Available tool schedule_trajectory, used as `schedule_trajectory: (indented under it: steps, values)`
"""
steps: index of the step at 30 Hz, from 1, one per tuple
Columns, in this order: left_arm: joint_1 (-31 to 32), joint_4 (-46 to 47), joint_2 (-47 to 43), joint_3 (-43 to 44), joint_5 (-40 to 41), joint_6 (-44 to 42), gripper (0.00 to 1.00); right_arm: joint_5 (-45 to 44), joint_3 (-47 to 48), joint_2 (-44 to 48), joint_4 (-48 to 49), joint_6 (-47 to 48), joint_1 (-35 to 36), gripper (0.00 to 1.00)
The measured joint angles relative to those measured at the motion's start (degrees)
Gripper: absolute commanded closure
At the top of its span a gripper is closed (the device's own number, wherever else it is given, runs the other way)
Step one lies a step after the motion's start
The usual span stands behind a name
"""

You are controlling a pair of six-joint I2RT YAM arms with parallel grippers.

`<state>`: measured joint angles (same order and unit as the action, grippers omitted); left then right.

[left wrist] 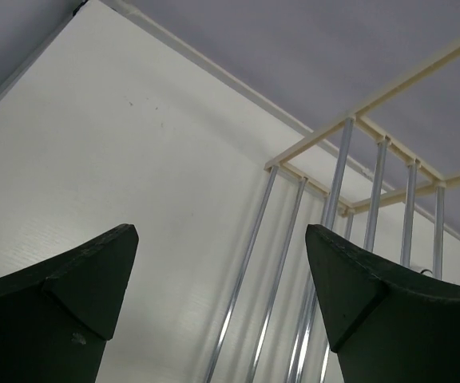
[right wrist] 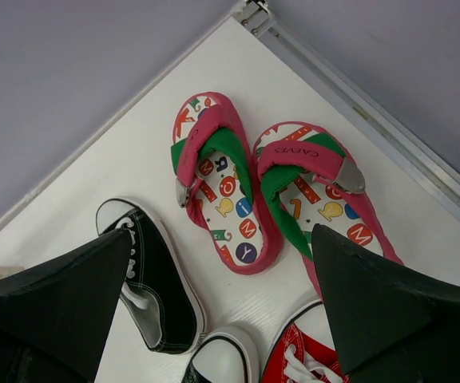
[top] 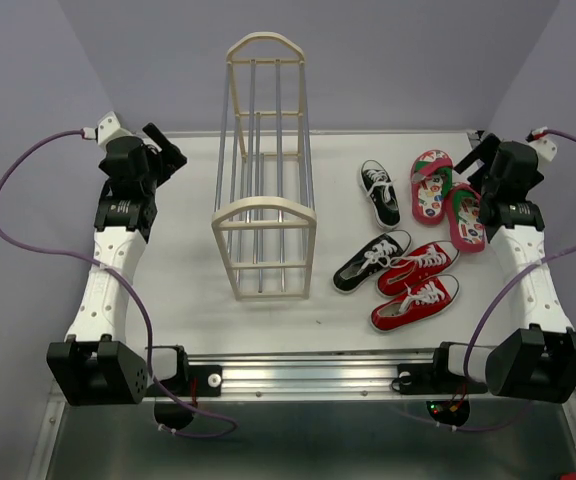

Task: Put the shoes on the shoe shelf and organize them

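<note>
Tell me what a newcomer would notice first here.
The tall cream shelf stands empty in the middle. To its right lie pink flip-flops at the back, red sneakers nearest, and black sneakers closer to the shelf. The right gripper hangs open over the flip-flops; the left gripper, also open, faces the shelf.

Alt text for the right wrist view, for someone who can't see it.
Two pink patterned flip-flops lie side by side on a white table, framed by the open fingers of the right gripper. A black sneaker lies lower left; a red sneaker pokes in at the bottom.

2 pink flip-flops [right wrist: 222, 191], 2 black sneakers [right wrist: 164, 307]
</note>
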<state>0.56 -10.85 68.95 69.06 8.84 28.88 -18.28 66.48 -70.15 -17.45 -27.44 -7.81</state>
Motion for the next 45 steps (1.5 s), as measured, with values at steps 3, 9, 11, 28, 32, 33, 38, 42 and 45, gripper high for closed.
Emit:
schedule_trajectory:
  steps: [3, 9, 11, 28, 32, 33, 38, 42, 45]
  values:
    - [-1.2, 1.2, 1.3, 0.2, -2.1, -0.8, 0.01, 0.5, -0.7, 0.3, 0.3, 0.6, 0.0, 0.00]
    - [-2.6, 2.0, 2.3, 0.2, -4.9, -2.3, 0.01, 11.8, -4.5, 0.3, 3.3, 4.0, 0.0, 0.00]
    - [-2.6, 2.5, 2.2, 0.1, -5.7, -2.8, 0.01, 16.2, -5.0, 0.2, 3.7, 5.3, 0.3, 0.00]
    - [-2.6, 5.5, -5.2, -5.0, -12.4, -3.0, 0.01, 20.1, -1.7, -13.2, 3.4, 15.2, 15.5, 0.00]
    - [-2.6, 6.4, -5.2, -6.5, -15.2, -3.0, 0.01, 20.3, -1.6, -17.8, 3.3, 18.1, 17.0, 0.00]
    - [-2.6, 6.6, -5.3, -7.6, -15.9, -3.0, 0.01, 20.5, -1.6, -18.8, 3.3, 18.7, 17.1, 0.00]
    - [-2.6, 8.5, -5.2, -9.0, -20.4, -3.3, 0.01, 20.8, -0.3, -23.6, 3.1, 21.0, 17.3, 0.00]
    - [-2.6, 9.0, -4.7, -9.0, -22.4, -3.6, 0.01, 20.3, 2.1, -27.5, 3.7, 22.6, 17.3, 0.00]
    - [-2.6, 9.0, -3.8, -9.0, -22.8, -4.0, 0.01, 19.9, 3.2, -30.2, 4.5, 23.7, 17.3, 0.00]
